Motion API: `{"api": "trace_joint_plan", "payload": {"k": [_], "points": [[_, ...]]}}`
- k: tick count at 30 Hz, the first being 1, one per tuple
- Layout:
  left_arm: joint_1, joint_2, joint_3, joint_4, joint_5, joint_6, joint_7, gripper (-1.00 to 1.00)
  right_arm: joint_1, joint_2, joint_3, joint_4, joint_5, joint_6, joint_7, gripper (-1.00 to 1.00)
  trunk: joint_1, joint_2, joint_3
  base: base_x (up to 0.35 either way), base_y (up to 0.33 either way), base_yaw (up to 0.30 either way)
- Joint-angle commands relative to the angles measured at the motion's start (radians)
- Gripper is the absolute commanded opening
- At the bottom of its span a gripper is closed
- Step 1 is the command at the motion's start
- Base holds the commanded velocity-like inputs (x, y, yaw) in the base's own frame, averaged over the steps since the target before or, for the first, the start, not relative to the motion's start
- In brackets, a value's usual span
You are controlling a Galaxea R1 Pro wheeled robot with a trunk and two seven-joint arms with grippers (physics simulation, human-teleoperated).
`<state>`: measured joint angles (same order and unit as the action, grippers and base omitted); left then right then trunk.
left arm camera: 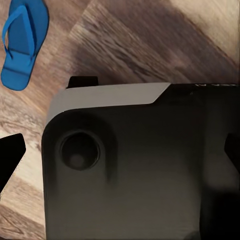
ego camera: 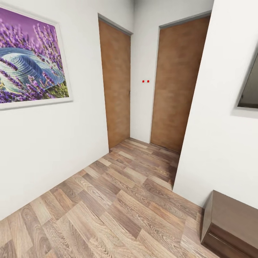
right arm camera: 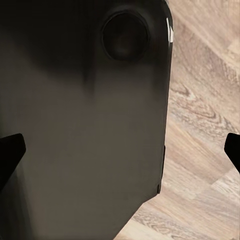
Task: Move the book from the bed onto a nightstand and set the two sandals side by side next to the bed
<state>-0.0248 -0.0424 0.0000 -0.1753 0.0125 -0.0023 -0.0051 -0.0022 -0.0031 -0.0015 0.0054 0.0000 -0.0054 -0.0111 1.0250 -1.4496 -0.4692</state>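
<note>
One blue sandal [left arm camera: 22, 42] lies flat on the wood-plank floor [left arm camera: 145, 45] in the left wrist view, beside the robot's dark base [left arm camera: 135, 170]. My left gripper [left arm camera: 120, 155] hangs open over that base, its dark fingertips [left arm camera: 10, 157] spread to the picture's edges with nothing between them. My right gripper [right arm camera: 120, 150] is open too, over the dark base [right arm camera: 80, 125] and the floor, and it holds nothing. The book, the bed and the nightstand are out of view.
The head view faces a white-walled corner with two brown doors [ego camera: 116, 82] [ego camera: 177, 86]. A lavender picture [ego camera: 30, 61] hangs on the left wall. A low dark brown cabinet [ego camera: 231, 225] stands at the lower right under a dark-framed panel [ego camera: 251, 89]. Wood-plank floor [ego camera: 118, 200] lies ahead.
</note>
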Motion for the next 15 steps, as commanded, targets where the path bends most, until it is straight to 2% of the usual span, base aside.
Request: {"api": "trace_joint_plan", "payload": {"k": [1, 4, 8, 12, 15], "points": [[0.000, 0.001, 0.000, -0.013, 0.001, 0.000, -0.001, 1.00, -0.001, -0.001, 0.000, -0.004, 0.000, -0.001, -0.001, 1.00, 0.000, 0.000, -0.001, 0.000, 0.000, 0.000], [0.000, 0.003, 0.001, -0.041, 0.001, 0.000, -0.002, 1.00, -0.001, -0.003, 0.000, -0.040, 0.000, -0.001, -0.002, 1.00, 0.000, 0.000, -0.001, 0.000, 0.000, 0.000], [0.000, 0.005, 0.001, -0.122, 0.001, 0.001, -0.002, 1.00, 0.000, -0.005, 0.000, -0.137, 0.000, 0.010, -0.002, 1.00, 0.000, 0.000, -0.001, 0.000, 0.000, 0.000], [-0.001, 0.008, 0.001, -0.273, 0.001, 0.004, -0.008, 1.00, -0.001, -0.007, 0.000, -0.196, 0.000, 0.015, -0.003, 1.00, 0.000, 0.000, -0.001, 0.000, 0.000, 0.000], [-0.001, 0.011, 0.002, -0.454, 0.002, 0.047, -0.017, 1.00, 0.000, -0.008, 0.000, -0.215, 0.000, 0.016, -0.003, 1.00, 0.000, 0.000, -0.001, 0.000, 0.000, 0.000]]}}
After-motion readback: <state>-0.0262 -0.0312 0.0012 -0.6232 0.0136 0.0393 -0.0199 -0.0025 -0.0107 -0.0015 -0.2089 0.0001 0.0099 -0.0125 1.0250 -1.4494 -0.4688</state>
